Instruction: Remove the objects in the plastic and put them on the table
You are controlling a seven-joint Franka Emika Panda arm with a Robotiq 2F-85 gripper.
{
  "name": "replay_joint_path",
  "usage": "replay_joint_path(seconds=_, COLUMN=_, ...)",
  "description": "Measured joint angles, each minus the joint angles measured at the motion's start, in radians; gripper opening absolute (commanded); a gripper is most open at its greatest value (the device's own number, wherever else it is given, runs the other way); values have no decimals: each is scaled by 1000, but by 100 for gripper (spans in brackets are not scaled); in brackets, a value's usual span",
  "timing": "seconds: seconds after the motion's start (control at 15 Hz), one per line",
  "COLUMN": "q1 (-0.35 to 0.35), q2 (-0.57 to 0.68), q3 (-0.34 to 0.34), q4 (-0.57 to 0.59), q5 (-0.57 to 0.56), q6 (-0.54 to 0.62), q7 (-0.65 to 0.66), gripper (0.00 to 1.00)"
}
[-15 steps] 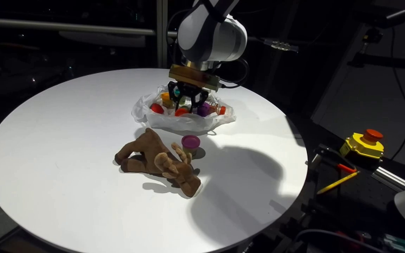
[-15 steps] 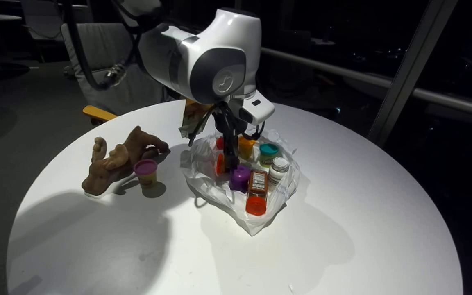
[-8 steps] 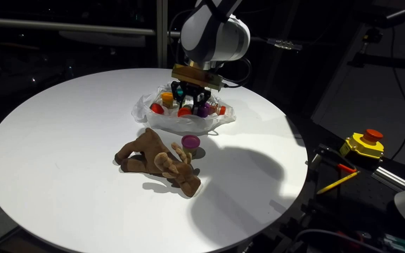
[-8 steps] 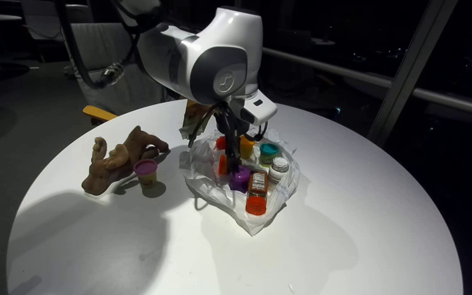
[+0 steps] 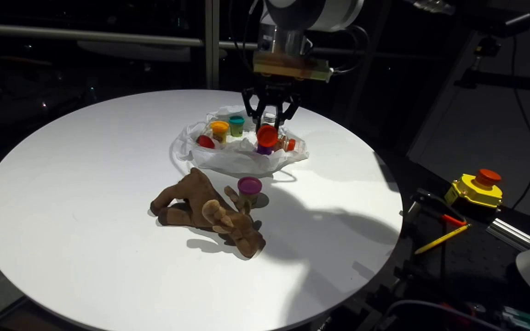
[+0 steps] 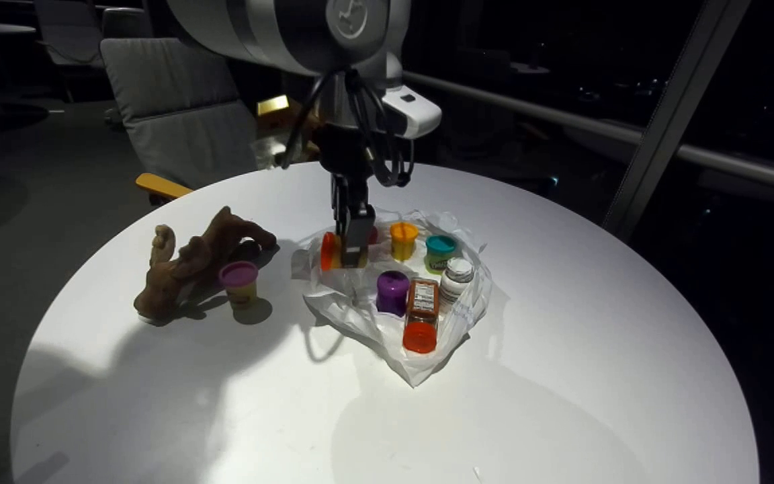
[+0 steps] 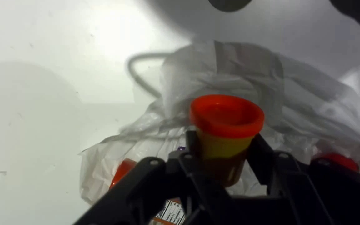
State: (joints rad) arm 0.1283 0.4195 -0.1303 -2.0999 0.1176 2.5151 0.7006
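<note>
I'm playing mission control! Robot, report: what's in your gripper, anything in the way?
Gripper holding red-lid tub. Held sideways over bag, not yet on table. Possible obstacles: brown toy, pink-lid tub.

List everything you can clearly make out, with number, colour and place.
main table: 1, white, centre
plastic bag: 1, white, on table
red-lidded tub: 1, yellow, in pincer
orange-lidded tub: 1, yellow, in bag
teal-lidded tub: 1, green, in bag
container: 1, purple, in bag
jar: 1, brown, lying in bag
bottle: 1, white, in bag
rounded object: 1, red, in bag
plush moose: 1, brown, on table
pink-lidded tub: 1, yellow, near moose
stop button: 1, red, off table
pencil: 1, yellow, off table
nearest chair: 1, grey, beyond table
pincer: 1, black, above bag
arm: 1, white, overhead
</note>
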Motion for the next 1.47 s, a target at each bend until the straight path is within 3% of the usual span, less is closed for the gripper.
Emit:
replay_joint_path(seconds=0.27, q1=-2, q2=-193, q3=50, q4=-189, q5=-12, q6=-81, q7=-157, gripper=21)
replay_joint_path(seconds=0.53, q1=1, q2=-201, q3=129, q4=-298, q5=-18, q6=-92, q7=-249, gripper=20)
replay_joint_path(seconds=0.93, q1=33, q2=19, q3=153, q4=-293, q5=-18, q6=221, q7=-239, gripper=18)
replay_joint_path(seconds=1.0, q1=39, q2=28, q3=145, q4=-288, q5=-18, q6=250, q7=-234, gripper=68)
replay_joint_path(seconds=1.07, q1=46, q2=31, q3=133, q4=-287, q5=-18, q6=271, q7=-228, gripper=69)
replay_joint_path(seconds=1.33, q1=73, q2=36, q3=72, q4=-297, q5=-18, q6=324, q7=-222, gripper=98)
replay_joint_path(seconds=1.47, q1=69, q2=24, q3=57, q4=-310, q5=-17, q6=340, q7=-224, gripper=100)
